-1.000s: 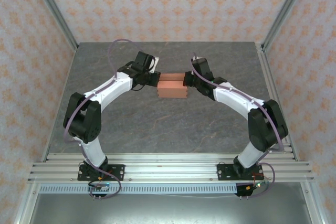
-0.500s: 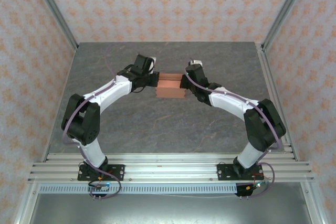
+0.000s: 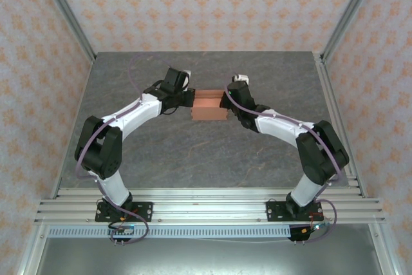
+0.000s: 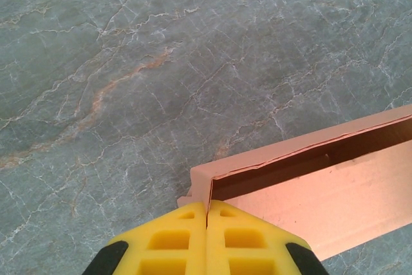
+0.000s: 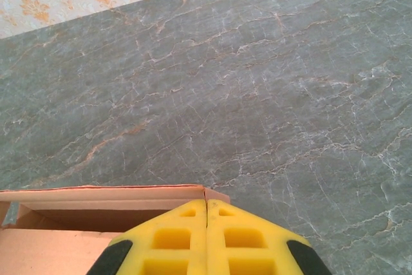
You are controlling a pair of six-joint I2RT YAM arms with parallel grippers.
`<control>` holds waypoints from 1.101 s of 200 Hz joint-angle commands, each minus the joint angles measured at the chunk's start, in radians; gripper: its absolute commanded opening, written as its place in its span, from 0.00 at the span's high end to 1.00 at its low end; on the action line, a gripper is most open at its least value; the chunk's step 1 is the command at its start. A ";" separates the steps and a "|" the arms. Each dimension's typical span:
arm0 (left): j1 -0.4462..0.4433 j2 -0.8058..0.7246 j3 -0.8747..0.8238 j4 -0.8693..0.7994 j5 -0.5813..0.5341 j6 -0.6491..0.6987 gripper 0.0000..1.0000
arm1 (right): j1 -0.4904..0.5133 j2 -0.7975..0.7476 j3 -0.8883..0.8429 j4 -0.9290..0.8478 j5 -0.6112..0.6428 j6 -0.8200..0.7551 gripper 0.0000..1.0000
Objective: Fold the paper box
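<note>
You have the paper box (image 3: 210, 105) lying far-centre on the table (image 3: 193, 152), long axis left-to-right; the left gripper (image 3: 192, 98) and right gripper (image 3: 226, 101) each pinch one end wall, equally near.

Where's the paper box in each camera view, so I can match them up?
Top external: the paper box sits just above the middle of the picture.
Left wrist: lower right, with its open inside showing.
Right wrist: bottom left corner.
Shared landmark: the grey veined table it rests on.
</note>
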 commanded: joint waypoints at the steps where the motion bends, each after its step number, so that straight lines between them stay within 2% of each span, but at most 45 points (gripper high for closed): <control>1: -0.015 -0.022 -0.011 0.049 -0.011 -0.021 1.00 | 0.020 0.011 -0.038 0.024 -0.012 -0.017 1.00; 139: -0.015 -0.013 -0.012 0.053 -0.023 -0.031 1.00 | 0.019 0.015 -0.117 0.072 -0.023 -0.030 1.00; 185: -0.016 -0.010 -0.012 0.053 -0.026 -0.031 1.00 | 0.019 0.010 -0.120 0.046 -0.021 -0.062 1.00; 220: -0.015 -0.014 -0.007 0.043 -0.029 -0.026 1.00 | 0.019 -0.003 -0.080 -0.041 -0.006 -0.130 1.00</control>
